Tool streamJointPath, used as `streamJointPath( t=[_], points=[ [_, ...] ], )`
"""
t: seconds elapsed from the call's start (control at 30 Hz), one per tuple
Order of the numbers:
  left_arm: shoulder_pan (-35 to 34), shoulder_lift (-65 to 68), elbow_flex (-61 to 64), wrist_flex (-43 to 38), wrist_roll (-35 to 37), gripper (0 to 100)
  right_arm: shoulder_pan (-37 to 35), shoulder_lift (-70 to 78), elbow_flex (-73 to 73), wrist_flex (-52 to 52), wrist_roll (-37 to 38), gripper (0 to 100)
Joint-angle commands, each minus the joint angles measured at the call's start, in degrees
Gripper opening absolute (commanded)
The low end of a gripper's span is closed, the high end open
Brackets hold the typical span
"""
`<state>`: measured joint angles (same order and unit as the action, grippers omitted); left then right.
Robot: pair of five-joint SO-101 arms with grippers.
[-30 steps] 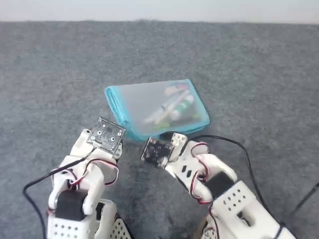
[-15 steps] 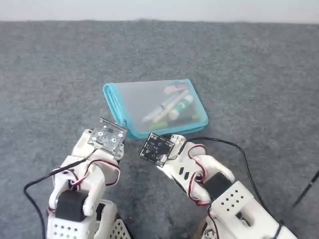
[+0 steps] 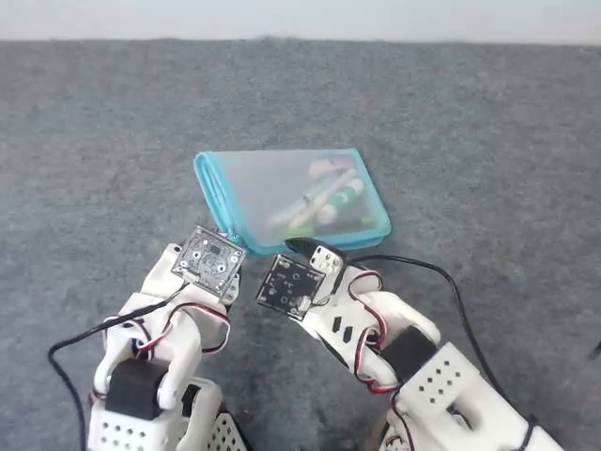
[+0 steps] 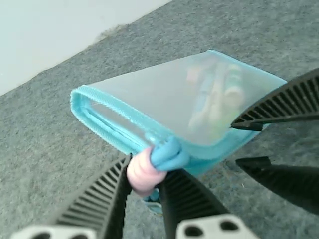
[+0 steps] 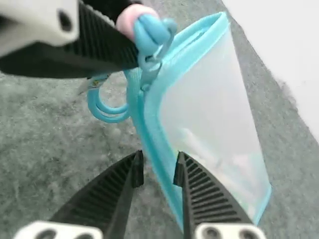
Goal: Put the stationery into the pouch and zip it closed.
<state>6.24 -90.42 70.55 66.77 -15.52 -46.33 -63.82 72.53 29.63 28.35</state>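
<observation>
Held up over the grey tabletop is the blue pouch, pens inside. Left tool is clamped on the zip pull. Right tool sits apart around the pouch edge. Pinch there first, then pull the zip straight and slow.

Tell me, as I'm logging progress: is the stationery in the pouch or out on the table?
In: the stationery shows through the translucent side of the pouch, within its blue edging.
</observation>
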Motion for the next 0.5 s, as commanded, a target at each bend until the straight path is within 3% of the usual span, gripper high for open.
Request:
streamJointPath(
  t=[0.0, 0.47],
  points=[
    [0.7, 0.3, -0.7, -2.5, 0.5, 1, 0.5, -5.3, -3.9, 1.1, 0.2, 7.4],
    [0.8, 0.3, -0.7, -2.5, 0.5, 1, 0.4, 2.7, -4.0, -5.3, 4.2, 7.3]
  ],
)
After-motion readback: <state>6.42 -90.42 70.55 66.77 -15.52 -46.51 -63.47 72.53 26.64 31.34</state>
